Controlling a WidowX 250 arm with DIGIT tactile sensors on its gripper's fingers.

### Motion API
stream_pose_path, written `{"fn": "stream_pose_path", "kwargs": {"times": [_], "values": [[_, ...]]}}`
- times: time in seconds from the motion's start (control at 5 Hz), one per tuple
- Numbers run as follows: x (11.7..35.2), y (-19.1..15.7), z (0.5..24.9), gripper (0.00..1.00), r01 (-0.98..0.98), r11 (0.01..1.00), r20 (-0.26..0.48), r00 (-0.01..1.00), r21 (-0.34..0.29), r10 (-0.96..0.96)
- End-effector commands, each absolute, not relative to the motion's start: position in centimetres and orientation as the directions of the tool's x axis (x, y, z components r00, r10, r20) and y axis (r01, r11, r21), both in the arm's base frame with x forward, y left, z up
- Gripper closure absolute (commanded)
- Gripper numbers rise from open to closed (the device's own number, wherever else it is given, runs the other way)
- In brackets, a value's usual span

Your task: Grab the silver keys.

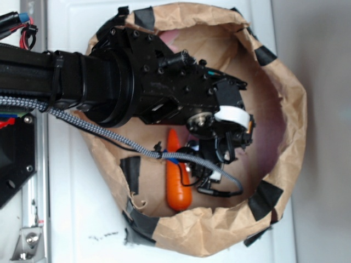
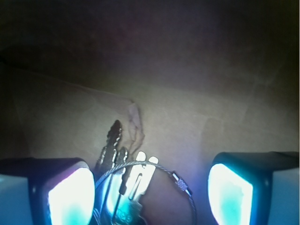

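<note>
1. Brown paper lining (image 1: pixel 285 98) surrounds your workspace, frame centre.
2. Your pincer (image 2: pixel 150 192) hangs open, pads apart.
3. Silver keys (image 2: pixel 126 178) lie between the pads, nearer the left one.
4. Carrot (image 1: pixel 176 175) sits lower centre.

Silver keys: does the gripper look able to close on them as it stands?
Probably yes. In the wrist view the silver keys lie between the open gripper fingers, nearer one finger, with nothing blocking.

The silver keys (image 2: pixel 123 176) lay flat on brown paper: a small shiny bunch on a thin wire ring, blades fanned out and pointing away from the camera.
</note>
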State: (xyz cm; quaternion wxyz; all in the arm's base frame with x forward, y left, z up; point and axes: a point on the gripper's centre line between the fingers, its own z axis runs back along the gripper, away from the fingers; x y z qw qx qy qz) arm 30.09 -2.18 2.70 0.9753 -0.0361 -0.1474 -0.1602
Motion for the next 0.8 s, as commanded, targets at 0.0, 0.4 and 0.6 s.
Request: {"fn": "stream_pose_path", "kwargs": {"times": [0.0, 0.4, 0.6], "values": [[28.4, -2.5, 0.2, 0.0, 0.399, 0.912, 0.231, 0.883, 0.089, -0.409], [26.4, -2.1, 0.6, 0.0, 0.444, 0.894, 0.199, 0.872, 0.063, -0.447], [26.7, -2.2, 0.9, 0.0, 0.436, 0.899, 0.195, 0.878, 0.05, -0.437]]}}
